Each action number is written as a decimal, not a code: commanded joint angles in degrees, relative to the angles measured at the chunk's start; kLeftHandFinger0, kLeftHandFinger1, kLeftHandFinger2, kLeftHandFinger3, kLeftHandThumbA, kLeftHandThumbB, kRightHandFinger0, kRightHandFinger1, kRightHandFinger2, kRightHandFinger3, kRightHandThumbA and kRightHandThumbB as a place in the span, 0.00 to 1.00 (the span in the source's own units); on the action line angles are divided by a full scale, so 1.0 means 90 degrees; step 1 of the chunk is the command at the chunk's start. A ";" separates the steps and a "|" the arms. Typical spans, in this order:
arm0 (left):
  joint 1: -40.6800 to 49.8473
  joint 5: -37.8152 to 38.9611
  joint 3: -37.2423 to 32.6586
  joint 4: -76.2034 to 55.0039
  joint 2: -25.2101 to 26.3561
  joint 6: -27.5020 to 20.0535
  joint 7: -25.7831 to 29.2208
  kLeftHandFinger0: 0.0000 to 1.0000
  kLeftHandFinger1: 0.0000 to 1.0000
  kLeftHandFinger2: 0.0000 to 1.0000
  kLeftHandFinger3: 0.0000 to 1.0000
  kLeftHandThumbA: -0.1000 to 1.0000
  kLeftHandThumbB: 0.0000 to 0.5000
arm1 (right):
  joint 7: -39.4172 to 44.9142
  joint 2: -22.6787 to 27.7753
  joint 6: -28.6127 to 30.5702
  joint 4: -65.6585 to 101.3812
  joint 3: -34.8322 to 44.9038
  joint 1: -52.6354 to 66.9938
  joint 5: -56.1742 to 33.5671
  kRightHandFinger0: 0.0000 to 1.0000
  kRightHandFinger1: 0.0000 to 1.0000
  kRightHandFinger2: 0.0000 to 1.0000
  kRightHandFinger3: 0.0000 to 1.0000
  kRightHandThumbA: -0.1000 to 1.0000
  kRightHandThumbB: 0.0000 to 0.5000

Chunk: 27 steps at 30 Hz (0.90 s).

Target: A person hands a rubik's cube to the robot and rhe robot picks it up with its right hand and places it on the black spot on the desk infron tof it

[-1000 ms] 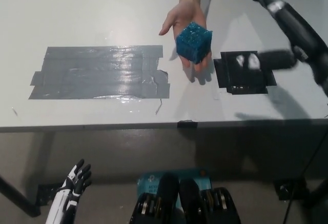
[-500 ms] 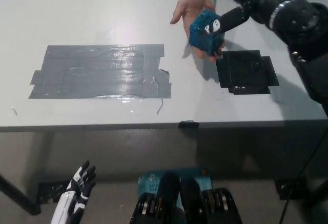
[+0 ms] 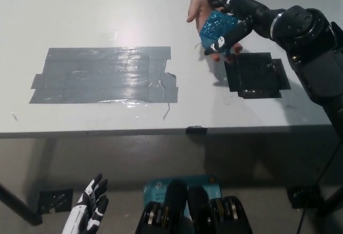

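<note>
The black right hand (image 3: 236, 20) has its open fingers on either side of the small blue cube (image 3: 217, 30), which rests on a person's open palm (image 3: 201, 9) just above the black tape square (image 3: 257, 76) on the white desk (image 3: 107, 20). The cube looks light, rigid and rough-faced, so it is probably best pinched across opposite flat faces. The white left hand (image 3: 88, 212) hangs below the desk edge with its fingers spread, holding nothing.

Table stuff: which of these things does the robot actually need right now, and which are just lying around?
Needed for the job:
- blue cube, resting on the person's hand
- black right hand, open around the cube
- black spot on the table

Just there:
- grey tape patch
- white left hand, idle below the table
</note>
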State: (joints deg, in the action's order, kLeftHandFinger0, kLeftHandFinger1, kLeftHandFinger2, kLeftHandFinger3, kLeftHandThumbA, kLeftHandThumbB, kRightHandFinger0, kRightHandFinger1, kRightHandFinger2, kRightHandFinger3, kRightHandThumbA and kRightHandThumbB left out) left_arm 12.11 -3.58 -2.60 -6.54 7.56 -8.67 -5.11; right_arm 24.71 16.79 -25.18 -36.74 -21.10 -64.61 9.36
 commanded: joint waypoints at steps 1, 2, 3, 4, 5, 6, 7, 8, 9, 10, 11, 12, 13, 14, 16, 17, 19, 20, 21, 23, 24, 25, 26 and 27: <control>0.0013 -0.0117 -0.0010 -0.0188 0.0095 -0.0199 -0.0012 1.00 1.00 1.00 1.00 0.86 0.71 | 0.0151 0.0032 -0.0051 -0.0119 -0.0113 -0.0599 0.0299 1.00 1.00 1.00 1.00 1.00 0.94; 0.0028 -0.0085 -0.0005 -0.0209 0.0092 -0.0183 -0.0024 1.00 1.00 1.00 1.00 0.85 0.69 | 0.0125 0.0037 -0.0057 -0.0103 -0.0147 -0.0592 0.0357 1.00 1.00 1.00 1.00 1.00 0.89; 0.0052 -0.0055 -0.0004 -0.0222 0.0093 -0.0200 -0.0036 1.00 1.00 1.00 1.00 0.84 0.69 | 0.0055 0.0025 -0.0074 -0.0077 -0.0129 -0.0569 0.0378 1.00 1.00 1.00 1.00 0.99 0.82; 0.0047 0.0003 -0.0002 -0.0216 0.0087 -0.0215 -0.0056 1.00 1.00 1.00 1.00 0.83 0.67 | -0.0072 0.0050 0.0055 -0.0097 -0.0234 -0.0589 0.0559 1.00 1.00 1.00 1.00 0.95 0.79; 0.0039 0.0023 -0.0002 -0.0217 0.0090 -0.0211 -0.0067 1.00 1.00 1.00 1.00 0.83 0.67 | -0.0212 0.0063 0.0058 -0.0091 -0.0328 -0.0603 0.0748 1.00 1.00 1.00 1.00 0.86 0.74; 0.0039 0.0022 -0.0004 -0.0227 0.0099 -0.0198 -0.0075 1.00 1.00 1.00 1.00 0.83 0.67 | -0.0333 0.0065 -0.0014 -0.0063 -0.0388 -0.0601 0.0884 1.00 1.00 1.00 1.00 0.83 0.74; 0.0041 0.0037 -0.0005 -0.0250 0.0103 -0.0165 -0.0087 1.00 1.00 1.00 1.00 0.82 0.66 | -0.0393 0.0062 -0.0178 -0.0003 -0.0410 -0.0602 0.1008 0.71 0.74 0.86 1.00 0.61 0.64; 0.0014 0.0060 0.0001 -0.0238 0.0094 -0.0184 -0.0085 1.00 1.00 1.00 1.00 0.81 0.66 | -0.0369 0.0056 -0.0195 -0.0007 -0.0439 -0.0624 0.1226 0.85 0.99 0.98 1.00 0.33 0.61; 0.0003 0.0072 0.0006 -0.0224 0.0084 -0.0196 -0.0077 1.00 1.00 1.00 1.00 0.81 0.67 | -0.0372 0.0076 -0.0195 0.0116 -0.0451 -0.0581 0.1316 0.79 0.89 0.87 0.93 0.16 0.59; -0.0004 0.0070 0.0010 -0.0218 0.0082 -0.0196 -0.0071 0.99 1.00 1.00 1.00 0.81 0.69 | -0.0349 0.0122 -0.0195 0.0309 -0.0486 -0.0503 0.1402 0.43 0.51 0.54 0.56 0.01 0.61; -0.0014 0.0072 0.0014 -0.0216 0.0086 -0.0188 -0.0071 0.99 1.00 1.00 1.00 0.81 0.69 | -0.0321 0.0163 -0.0195 0.0396 -0.0566 -0.0480 0.1488 0.29 0.41 0.46 0.47 0.00 0.60; -0.0031 0.0087 0.0018 -0.0200 0.0092 -0.0200 -0.0077 0.99 1.00 1.00 1.00 0.82 0.68 | -0.0227 0.0204 -0.0195 0.0471 -0.0681 -0.0476 0.1664 0.13 0.27 0.32 0.45 0.00 0.58; -0.0007 0.0103 0.0018 -0.0212 0.0103 -0.0208 -0.0089 0.98 1.00 1.00 1.00 0.81 0.66 | -0.0138 0.0219 -0.0195 0.0543 -0.0704 -0.0443 0.1736 0.03 0.21 0.36 0.52 0.00 0.56; -0.0010 0.0083 0.0013 -0.0227 0.0107 -0.0194 -0.0089 0.97 1.00 1.00 1.00 0.81 0.65 | -0.0085 0.0238 -0.0195 0.0531 -0.0738 -0.0458 0.1764 0.06 0.35 0.63 0.74 0.00 0.57; -0.0040 0.0068 0.0009 -0.0241 0.0120 -0.0160 -0.0096 0.95 1.00 1.00 1.00 0.81 0.65 | -0.0011 0.0278 -0.0195 0.0560 -0.0792 -0.0483 0.1824 0.06 0.53 0.90 0.92 0.00 0.54; -0.0059 0.0080 0.0009 -0.0247 0.0123 -0.0141 -0.0105 0.93 1.00 1.00 1.00 0.82 0.65 | 0.0039 0.0299 -0.0195 0.0625 -0.0786 -0.0479 0.1850 0.07 0.61 0.96 0.96 0.00 0.52; -0.0082 0.0103 0.0008 -0.0246 0.0131 -0.0143 -0.0115 0.92 1.00 1.00 1.00 0.82 0.64 | 0.0097 0.0310 -0.0195 0.0693 -0.0758 -0.0478 0.1928 0.15 0.73 1.00 1.00 0.00 0.51; -0.0088 0.0102 0.0010 -0.0248 0.0137 -0.0144 -0.0115 0.91 1.00 1.00 1.00 0.82 0.62 | 0.0086 0.0303 -0.0195 0.0708 -0.0728 -0.0469 0.1941 0.17 0.73 1.00 1.00 0.00 0.52; -0.0086 0.0105 0.0007 -0.0246 0.0142 -0.0167 -0.0116 0.89 1.00 1.00 1.00 0.82 0.61 | 0.0077 0.0283 -0.0195 0.0723 -0.0683 -0.0461 0.2004 0.20 0.73 1.00 1.00 0.00 0.49; -0.0081 0.0113 0.0001 -0.0274 0.0137 -0.0120 -0.0117 0.87 1.00 1.00 1.00 0.82 0.62 | -0.0030 0.0289 -0.0195 0.0812 -0.0638 -0.0431 0.1965 0.18 0.71 1.00 1.00 0.00 0.41; -0.0101 0.0120 0.0005 -0.0276 0.0126 -0.0104 -0.0106 0.86 1.00 1.00 1.00 0.82 0.63 | -0.0051 0.0292 -0.0195 0.0869 -0.0577 -0.0437 0.1986 0.23 0.75 1.00 1.00 0.00 0.36; -0.0113 0.0114 0.0005 -0.0274 0.0129 -0.0108 -0.0103 0.85 1.00 1.00 1.00 0.82 0.62 | -0.0051 0.0285 -0.0195 0.0901 -0.0528 -0.0442 0.2010 0.24 0.75 1.00 1.00 0.00 0.36; -0.0119 0.0103 0.0005 -0.0272 0.0133 -0.0118 -0.0100 0.85 1.00 1.00 1.00 0.82 0.61 | -0.0050 0.0269 -0.0195 0.0944 -0.0461 -0.0444 0.2045 0.24 0.71 1.00 1.00 0.00 0.36; -0.0139 0.0091 0.0006 -0.0246 0.0134 -0.0148 -0.0093 0.83 1.00 1.00 1.00 0.82 0.61 | -0.0132 0.0194 -0.0195 0.0898 -0.0346 -0.0539 0.2183 0.14 0.59 0.95 0.99 0.00 0.35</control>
State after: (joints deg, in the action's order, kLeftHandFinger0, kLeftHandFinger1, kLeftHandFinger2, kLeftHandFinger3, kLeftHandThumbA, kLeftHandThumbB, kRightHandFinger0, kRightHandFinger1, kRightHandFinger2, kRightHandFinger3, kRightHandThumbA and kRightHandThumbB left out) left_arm 11.05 -3.47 -2.57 -6.98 8.04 -8.62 -5.17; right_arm 24.60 18.26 -26.41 -31.01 -27.00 -65.46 25.63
